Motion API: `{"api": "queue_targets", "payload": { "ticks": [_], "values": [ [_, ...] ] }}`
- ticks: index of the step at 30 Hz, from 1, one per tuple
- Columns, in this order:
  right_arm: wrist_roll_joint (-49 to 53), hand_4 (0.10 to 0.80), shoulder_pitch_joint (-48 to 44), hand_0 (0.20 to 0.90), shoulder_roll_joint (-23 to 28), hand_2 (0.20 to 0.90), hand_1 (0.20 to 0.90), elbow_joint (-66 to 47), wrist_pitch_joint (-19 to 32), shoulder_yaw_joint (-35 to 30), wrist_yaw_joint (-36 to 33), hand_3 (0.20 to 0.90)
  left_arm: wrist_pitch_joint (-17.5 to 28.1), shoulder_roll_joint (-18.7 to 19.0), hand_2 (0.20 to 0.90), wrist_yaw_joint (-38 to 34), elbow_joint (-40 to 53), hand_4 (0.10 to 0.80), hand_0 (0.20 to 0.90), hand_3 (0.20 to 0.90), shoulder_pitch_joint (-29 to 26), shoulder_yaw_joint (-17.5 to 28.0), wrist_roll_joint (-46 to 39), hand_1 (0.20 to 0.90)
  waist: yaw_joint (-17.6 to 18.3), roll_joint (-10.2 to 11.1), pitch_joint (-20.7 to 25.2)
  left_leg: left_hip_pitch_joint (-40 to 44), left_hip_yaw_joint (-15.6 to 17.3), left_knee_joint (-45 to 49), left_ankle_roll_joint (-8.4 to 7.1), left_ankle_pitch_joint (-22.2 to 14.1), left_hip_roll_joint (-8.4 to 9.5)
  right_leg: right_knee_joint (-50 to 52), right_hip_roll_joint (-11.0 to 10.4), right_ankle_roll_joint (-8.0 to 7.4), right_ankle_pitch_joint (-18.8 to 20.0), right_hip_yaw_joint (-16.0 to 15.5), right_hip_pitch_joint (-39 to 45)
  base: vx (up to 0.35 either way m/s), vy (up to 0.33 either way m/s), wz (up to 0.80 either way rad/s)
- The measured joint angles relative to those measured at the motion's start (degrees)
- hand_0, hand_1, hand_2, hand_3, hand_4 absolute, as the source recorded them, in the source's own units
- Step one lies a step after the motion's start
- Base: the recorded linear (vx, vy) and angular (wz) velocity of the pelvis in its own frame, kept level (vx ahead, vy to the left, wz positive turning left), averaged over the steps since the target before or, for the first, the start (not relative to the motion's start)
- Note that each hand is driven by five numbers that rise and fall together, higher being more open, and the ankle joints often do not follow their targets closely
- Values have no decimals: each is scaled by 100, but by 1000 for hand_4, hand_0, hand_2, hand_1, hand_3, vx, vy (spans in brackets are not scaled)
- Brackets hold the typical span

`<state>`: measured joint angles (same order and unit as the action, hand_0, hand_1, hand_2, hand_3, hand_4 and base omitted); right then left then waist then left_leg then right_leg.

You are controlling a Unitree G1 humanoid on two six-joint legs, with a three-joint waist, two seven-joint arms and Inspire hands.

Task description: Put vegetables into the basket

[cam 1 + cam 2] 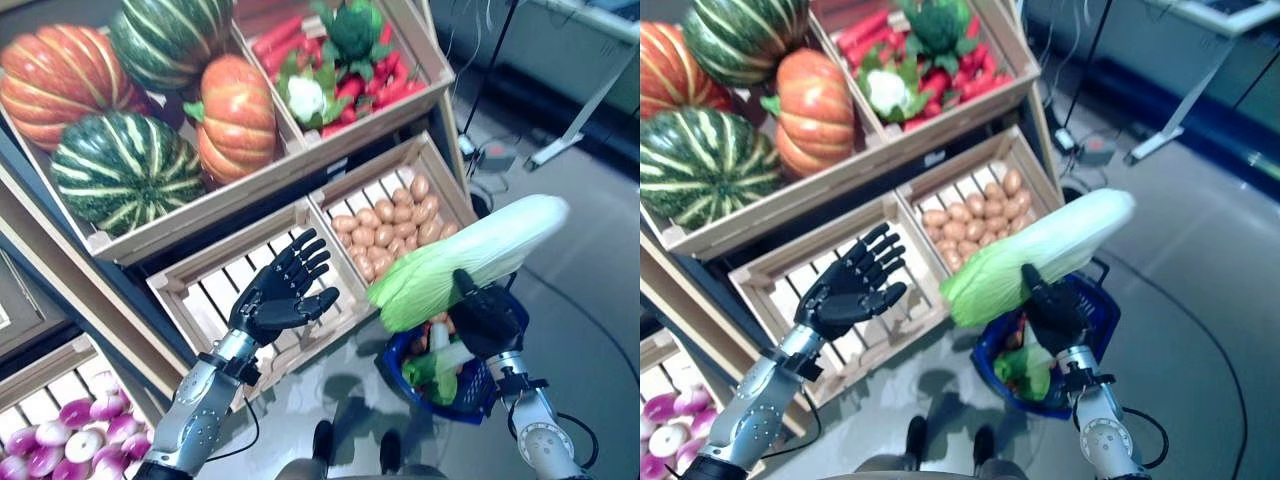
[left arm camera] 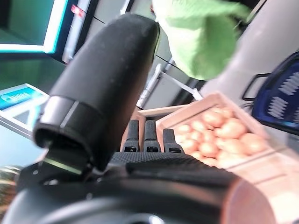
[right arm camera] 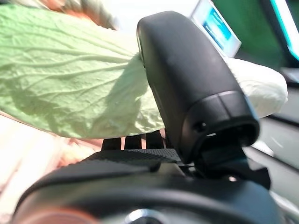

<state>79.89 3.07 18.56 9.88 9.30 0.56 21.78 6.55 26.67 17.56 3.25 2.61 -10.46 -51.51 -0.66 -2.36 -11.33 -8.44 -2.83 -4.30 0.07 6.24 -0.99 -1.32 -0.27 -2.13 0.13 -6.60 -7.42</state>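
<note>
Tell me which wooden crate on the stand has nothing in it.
The slatted crate beneath the left robot hand, beside the potato crate. Only bare slats show in it; the other crates hold pumpkins, potatoes, mixed vegetables or onions.

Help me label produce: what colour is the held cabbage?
Pale green cabbage with white base, clearest in left eye view.

Grey glossy floor [image 1: 590, 250], wooden crate shelving [image 1: 300, 160], white table leg [image 1: 590, 105] at rt.

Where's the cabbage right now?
In the right hand, the cabbage is held tilted above the blue basket, in front of the potato crate.
</note>
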Motion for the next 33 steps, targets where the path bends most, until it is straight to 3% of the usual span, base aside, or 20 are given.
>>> {"api": "queue_targets", "payload": {
  "ticks": [6,10,15,22,33],
  "values": [
    [749,400,-808,300,-129,300,300,1024,812,-580,-662,300,315,17,900,-216,-172,800,900,900,-755,-29,-97,900,-6,76,-1012,-705,33,491,-8,36,42,694,-32,17,-81,4,-783,-205,-17,-1],
    [1318,400,-1346,300,-127,300,300,1732,891,-931,-762,300,539,19,900,-261,-243,800,900,900,-1009,24,-134,900,-40,80,-1641,-1151,15,939,-36,-23,86,1353,-85,62,-244,-11,-1315,-155,-16,3],
    [1785,400,-2132,300,-72,300,300,2815,934,-976,-825,300,682,20,900,-348,-458,800,900,900,-1243,-139,-189,900,-127,30,-1824,-1946,0,1447,-93,-65,124,2091,-152,105,-401,-18,-2213,-102,-52,2],
    [1949,400,-3008,300,74,300,300,2918,986,-871,-1424,300,893,16,900,-605,-444,800,900,900,-1722,-280,-216,900,-261,20,-1853,-2984,-85,2158,-132,-119,222,3052,-290,246,-636,-54,-3350,-28,-67,9],
    [712,400,-4108,300,581,300,300,3944,935,-718,-2515,300,1086,194,900,-811,-437,800,900,900,-2250,-336,-92,900,-519,7,-1860,-4342,-265,3903,-195,-677,449,4606,-510,343,-1199,-171,-4505,29,-54,12]
  ]
}}
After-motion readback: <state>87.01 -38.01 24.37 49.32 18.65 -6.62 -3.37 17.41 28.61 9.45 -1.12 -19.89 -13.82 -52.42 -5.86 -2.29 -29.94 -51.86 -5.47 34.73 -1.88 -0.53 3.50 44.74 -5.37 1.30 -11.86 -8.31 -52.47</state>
